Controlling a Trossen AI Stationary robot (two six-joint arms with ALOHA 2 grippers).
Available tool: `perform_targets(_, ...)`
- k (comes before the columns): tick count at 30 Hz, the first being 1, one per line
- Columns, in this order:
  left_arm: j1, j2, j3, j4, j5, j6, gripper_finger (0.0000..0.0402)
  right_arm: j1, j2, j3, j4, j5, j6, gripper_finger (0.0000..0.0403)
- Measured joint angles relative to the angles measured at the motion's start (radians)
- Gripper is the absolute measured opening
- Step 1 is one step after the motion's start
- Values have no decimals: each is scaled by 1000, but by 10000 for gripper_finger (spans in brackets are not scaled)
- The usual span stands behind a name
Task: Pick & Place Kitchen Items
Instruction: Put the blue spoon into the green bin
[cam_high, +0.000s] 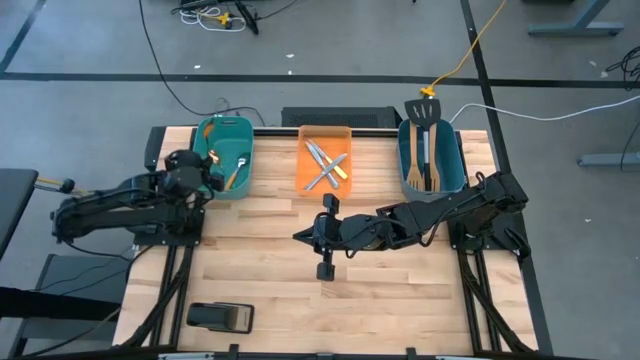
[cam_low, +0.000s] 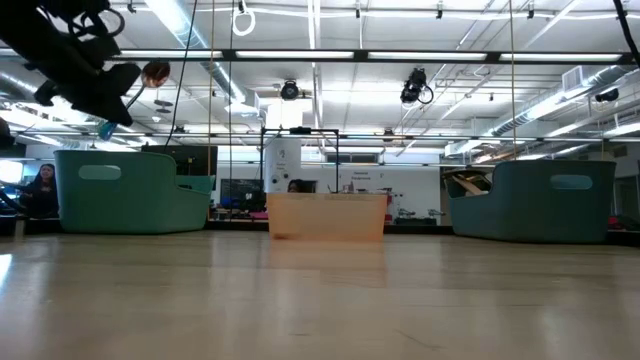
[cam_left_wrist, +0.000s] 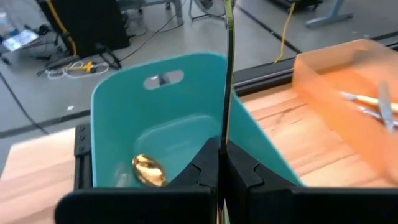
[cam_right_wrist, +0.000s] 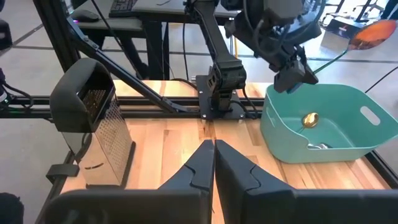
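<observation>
The left gripper (cam_high: 212, 167), clamped on a gold spoon (cam_left_wrist: 227, 68), hovers over the teal bin (cam_high: 238, 131) at ten o'clock. The right gripper (cam_high: 325, 268), closed and empty, reaches across mid-desk (cam_high: 400, 290).

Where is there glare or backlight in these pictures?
Low view: ceiling lights backlight the left gripper into a silhouette. Left wrist view: the gold spoon in the teal bin glints. High view: even light, faint shadows.

Bright, even overhead light; foreground blur
</observation>
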Motion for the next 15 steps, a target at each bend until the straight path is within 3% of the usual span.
perform_targets(8,80,8,-59,70,54,-27,8,0,0,0,0,0,0,21)
perform_targets(15,143,96,-60,77,57,-27,7,0,0,0,-4,0,-1,21)
